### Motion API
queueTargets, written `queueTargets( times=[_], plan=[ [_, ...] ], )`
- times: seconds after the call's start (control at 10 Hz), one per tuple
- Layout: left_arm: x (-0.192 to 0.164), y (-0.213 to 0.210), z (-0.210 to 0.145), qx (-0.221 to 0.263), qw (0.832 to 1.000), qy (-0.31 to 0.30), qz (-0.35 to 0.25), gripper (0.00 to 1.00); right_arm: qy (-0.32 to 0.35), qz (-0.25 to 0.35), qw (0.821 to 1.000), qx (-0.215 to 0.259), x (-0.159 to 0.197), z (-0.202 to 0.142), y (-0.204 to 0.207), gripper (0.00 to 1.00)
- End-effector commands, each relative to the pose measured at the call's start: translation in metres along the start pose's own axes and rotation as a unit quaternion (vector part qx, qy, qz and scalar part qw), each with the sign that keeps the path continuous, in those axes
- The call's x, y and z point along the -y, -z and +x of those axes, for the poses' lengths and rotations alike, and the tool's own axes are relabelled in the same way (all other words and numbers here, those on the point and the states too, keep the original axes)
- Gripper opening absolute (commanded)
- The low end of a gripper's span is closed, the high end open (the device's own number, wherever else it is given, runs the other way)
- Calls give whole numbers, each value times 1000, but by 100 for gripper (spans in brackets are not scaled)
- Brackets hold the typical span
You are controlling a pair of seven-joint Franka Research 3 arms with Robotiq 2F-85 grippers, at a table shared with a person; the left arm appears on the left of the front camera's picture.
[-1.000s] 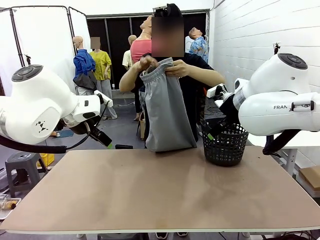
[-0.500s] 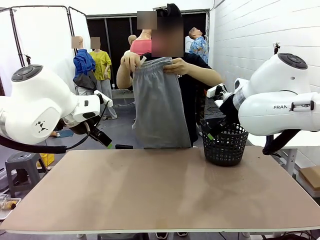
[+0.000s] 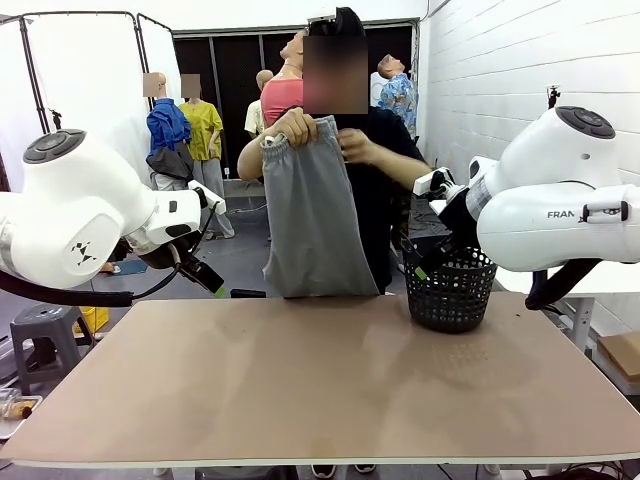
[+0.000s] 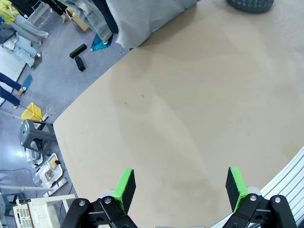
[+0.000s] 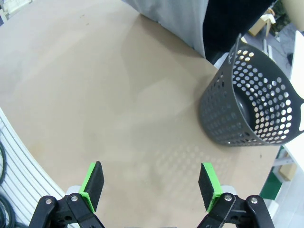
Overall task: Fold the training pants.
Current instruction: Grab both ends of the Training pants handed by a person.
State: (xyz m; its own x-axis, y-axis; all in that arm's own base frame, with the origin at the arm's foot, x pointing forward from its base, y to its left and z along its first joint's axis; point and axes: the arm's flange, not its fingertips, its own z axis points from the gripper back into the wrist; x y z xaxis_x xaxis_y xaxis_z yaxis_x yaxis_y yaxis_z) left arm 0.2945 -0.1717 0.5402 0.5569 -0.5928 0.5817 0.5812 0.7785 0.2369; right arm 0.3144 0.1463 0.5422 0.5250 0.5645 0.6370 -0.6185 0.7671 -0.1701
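A person at the far side holds the light grey training pants [image 3: 315, 215] up by the waistband with both hands [image 3: 292, 127], legs hanging to just above the table's far edge. Their lower hem shows in the left wrist view as grey training pants [image 4: 147, 16] and in the right wrist view as grey training pants [image 5: 171, 19]. My left gripper [image 4: 179, 186] is open above bare tabletop. My right gripper [image 5: 151, 183] is open too, over the table near the basket. Both arms hang back at the sides, left gripper [image 3: 205, 272] and right gripper [image 3: 430, 262] well away from the pants.
A black perforated basket [image 3: 450, 290] stands on the table's far right, also seen as basket [image 5: 251, 102] in the right wrist view. The brown table [image 3: 320, 380] spreads between the arms. A stool [image 4: 35, 135] and boxes sit on the floor left.
The person has gathered the waistband narrower and shifted the hands; the pants hang slimmer and slightly tilted. Neither arm has moved.
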Motion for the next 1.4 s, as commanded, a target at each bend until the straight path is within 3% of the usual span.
queueTargets(
  times=[0.0, 1.3],
  plan=[
    [-1, -1, 0, 1, 1000, 6, 0, 100, 1, 1, 1000, 1, 0, 0, 0, 100],
    [-1, -1, 0, 1, 1000, 6, 0, 100, 1, 1, 1000, 1, 0, 0, 0, 100]
  ],
)
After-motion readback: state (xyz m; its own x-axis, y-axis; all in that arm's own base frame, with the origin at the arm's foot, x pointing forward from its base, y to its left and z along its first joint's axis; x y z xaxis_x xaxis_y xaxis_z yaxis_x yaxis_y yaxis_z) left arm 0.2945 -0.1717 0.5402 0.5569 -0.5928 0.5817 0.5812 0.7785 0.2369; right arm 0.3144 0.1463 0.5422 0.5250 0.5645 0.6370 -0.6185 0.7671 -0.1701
